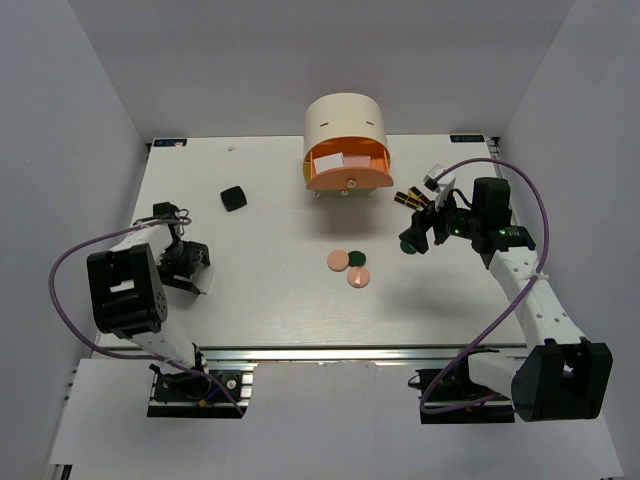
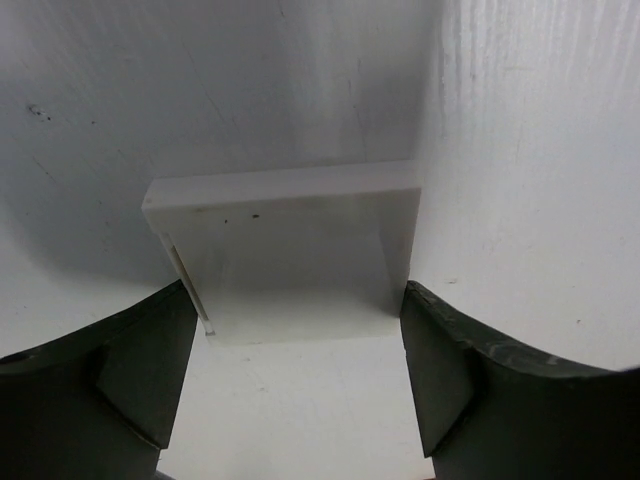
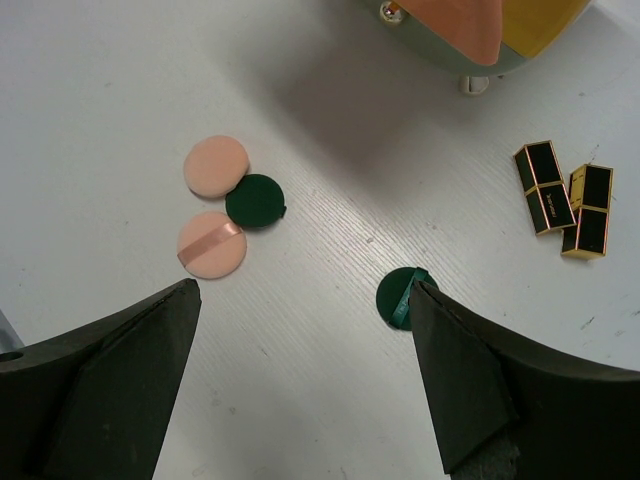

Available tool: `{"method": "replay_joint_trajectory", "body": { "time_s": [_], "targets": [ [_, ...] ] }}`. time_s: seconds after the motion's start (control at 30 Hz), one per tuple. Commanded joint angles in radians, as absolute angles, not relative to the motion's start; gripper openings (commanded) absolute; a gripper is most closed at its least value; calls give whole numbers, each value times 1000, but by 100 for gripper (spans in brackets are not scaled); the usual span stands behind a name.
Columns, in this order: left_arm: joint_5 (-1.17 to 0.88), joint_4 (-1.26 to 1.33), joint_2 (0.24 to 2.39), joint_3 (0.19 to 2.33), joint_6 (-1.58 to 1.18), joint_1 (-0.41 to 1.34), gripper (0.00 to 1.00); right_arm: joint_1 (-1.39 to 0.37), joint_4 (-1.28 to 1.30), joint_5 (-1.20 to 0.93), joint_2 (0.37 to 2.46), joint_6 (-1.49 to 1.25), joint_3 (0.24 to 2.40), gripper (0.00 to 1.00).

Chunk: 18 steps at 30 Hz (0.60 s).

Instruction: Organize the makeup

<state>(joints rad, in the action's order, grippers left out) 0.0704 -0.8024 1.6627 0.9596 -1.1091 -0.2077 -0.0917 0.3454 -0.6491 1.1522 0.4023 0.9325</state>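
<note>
A white square compact (image 2: 285, 250) lies on the table with its near end between the fingers of my left gripper (image 2: 298, 300), which is open and low over the table at the left (image 1: 187, 266). My right gripper (image 1: 425, 232) is open and empty above the table. In the right wrist view (image 3: 305, 290) a dark green disc (image 3: 398, 297) lies by its right fingertip. Two pink discs (image 3: 216, 166) (image 3: 211, 244) and another dark green disc (image 3: 255, 200) lie together mid-table. Two black-and-gold lipstick tubes (image 3: 545, 187) lie to the right. A black square compact (image 1: 233, 197) sits at the back left.
The cream cylindrical cabinet (image 1: 345, 125) stands at the back centre. Its orange drawer (image 1: 347, 172) is pulled open and has white and pink pieces inside. My right wrist camera shows right of the cabinet. White walls close in the table.
</note>
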Motion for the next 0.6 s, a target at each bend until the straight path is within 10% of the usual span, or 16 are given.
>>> {"method": "replay_joint_trajectory", "body": {
  "time_s": [0.0,0.2,0.43,0.57],
  "targets": [
    [121,-745,1687,956,-1114,-209,78,-91,339,-641,1143,402,922,89],
    [68,-698,1625,914,-1091,-209,35,-91,344,-640,1140,405,928,89],
    [-109,-448,1321,873,-1054,-43,18,-92,331,-655,1121,410,946,86],
    [-78,-292,1226,902,-1063,208,11,-91,284,-647,1106,382,951,64]
  ]
}}
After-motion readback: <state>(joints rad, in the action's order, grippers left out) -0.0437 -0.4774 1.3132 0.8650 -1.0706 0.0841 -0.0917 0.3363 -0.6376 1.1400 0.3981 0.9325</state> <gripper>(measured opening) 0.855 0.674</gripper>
